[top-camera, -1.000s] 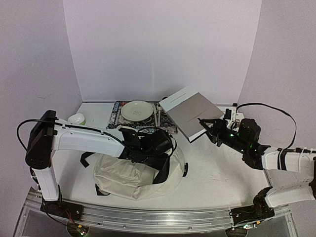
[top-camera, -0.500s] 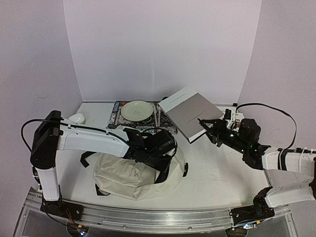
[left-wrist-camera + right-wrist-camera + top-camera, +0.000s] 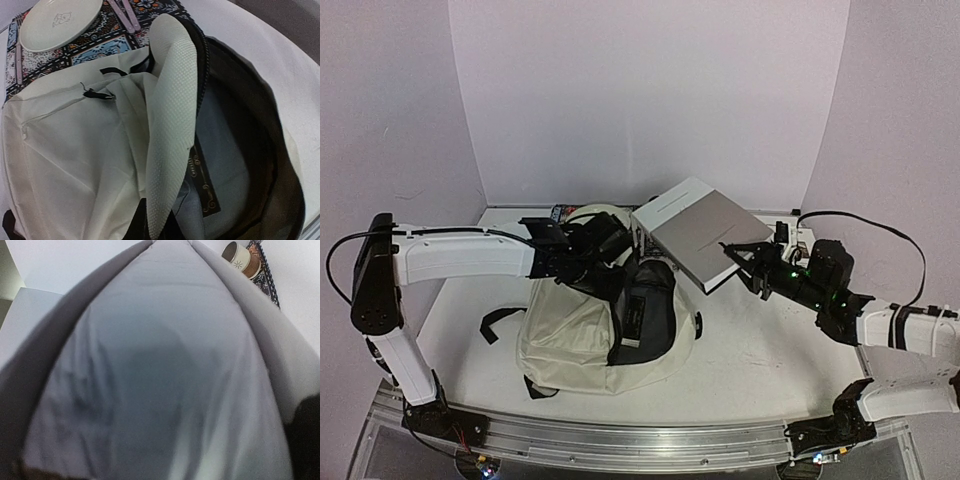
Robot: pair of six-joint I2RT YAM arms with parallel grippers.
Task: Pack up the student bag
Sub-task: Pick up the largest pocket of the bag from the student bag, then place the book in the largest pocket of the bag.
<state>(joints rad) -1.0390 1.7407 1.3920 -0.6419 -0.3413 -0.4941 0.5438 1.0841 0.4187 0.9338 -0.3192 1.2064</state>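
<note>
Our left end effector [image 3: 592, 243] is pinched shut on the student bag [image 3: 570, 320]'s raised rim; the bag lies open on the counter [image 3: 760, 350]. Our right end effector [image 3: 740, 258] clamps a tilted flat grey box [image 3: 700, 225].

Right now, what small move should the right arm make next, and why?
Probably carry the grey box left toward the student bag's open mouth: the left gripper holds the flap up, and the right gripper grips the box beside it.
</note>
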